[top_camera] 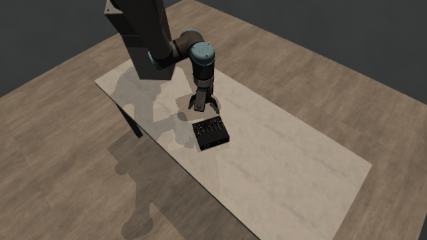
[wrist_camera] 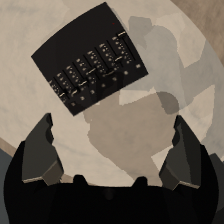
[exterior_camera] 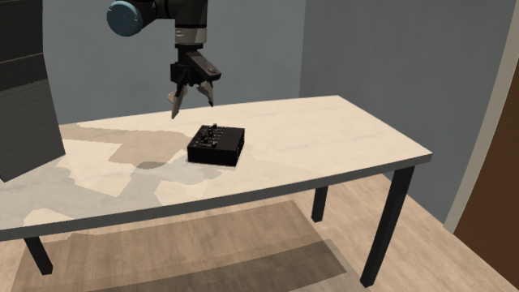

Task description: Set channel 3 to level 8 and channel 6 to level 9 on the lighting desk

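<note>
Going left to right in the exterior view, we first see a tall dark column (top_camera: 150, 67) (exterior_camera: 24, 122), with the arm's pale blue joint cap (top_camera: 203, 53) (exterior_camera: 124, 18) high up to its right. Shadows of the arm spread over the left part of the pale bench (top_camera: 283, 150) (exterior_camera: 304, 134) (wrist_camera: 20, 90).

Next we come to the tool (top_camera: 204, 110) (exterior_camera: 192, 111) (wrist_camera: 113, 115), pointing down above the bench with its two fingers wide open and nothing between them. We see it well apart from the surface.

Just right of it and lower, the black lighting desk (top_camera: 211, 135) (exterior_camera: 216, 146) (wrist_camera: 90, 60) lies flat on the bench, its fader side nearer the tool and its plain side farther off. We see the fader knobs (exterior_camera: 208, 134) (wrist_camera: 91, 71) at differing places along their slots, but the channel numbers and levels are too small for us to read.

Farther right we have the end of the bench on its dark legs (exterior_camera: 387, 227), then a grey wall (exterior_camera: 385, 81) and, at the far right, a brown panel (exterior_camera: 492, 191) in a pale frame.

From the wrist, we find the desk slanted, beyond the fingertips and toward the upper left, touched by neither finger.
</note>
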You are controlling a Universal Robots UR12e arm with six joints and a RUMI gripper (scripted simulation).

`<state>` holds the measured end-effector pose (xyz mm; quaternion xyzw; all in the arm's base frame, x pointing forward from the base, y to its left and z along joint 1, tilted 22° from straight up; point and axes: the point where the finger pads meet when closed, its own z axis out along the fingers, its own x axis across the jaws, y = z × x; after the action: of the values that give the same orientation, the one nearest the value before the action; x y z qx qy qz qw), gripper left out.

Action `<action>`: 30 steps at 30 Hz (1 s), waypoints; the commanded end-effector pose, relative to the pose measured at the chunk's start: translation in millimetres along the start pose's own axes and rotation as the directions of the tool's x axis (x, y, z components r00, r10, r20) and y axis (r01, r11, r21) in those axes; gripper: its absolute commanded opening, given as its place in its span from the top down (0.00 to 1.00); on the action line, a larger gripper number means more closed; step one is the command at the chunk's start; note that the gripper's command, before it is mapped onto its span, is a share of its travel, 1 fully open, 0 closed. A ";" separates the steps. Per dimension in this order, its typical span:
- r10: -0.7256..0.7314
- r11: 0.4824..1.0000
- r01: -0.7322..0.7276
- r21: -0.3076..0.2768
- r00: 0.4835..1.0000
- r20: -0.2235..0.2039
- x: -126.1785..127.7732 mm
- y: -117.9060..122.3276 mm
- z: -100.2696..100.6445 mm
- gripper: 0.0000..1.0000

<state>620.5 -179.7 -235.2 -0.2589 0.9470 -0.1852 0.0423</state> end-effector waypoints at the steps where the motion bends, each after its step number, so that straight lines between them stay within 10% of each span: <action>1: -0.275 0.961 0.275 0.005 0.961 0.017 4.4 7.5 3.9 0.00; 30: -0.508 0.862 0.507 0.008 0.862 0.013 7.2 17.3 8.6 0.00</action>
<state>610.9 -172.8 -248.2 -0.4961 0.8468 -0.1916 0.0007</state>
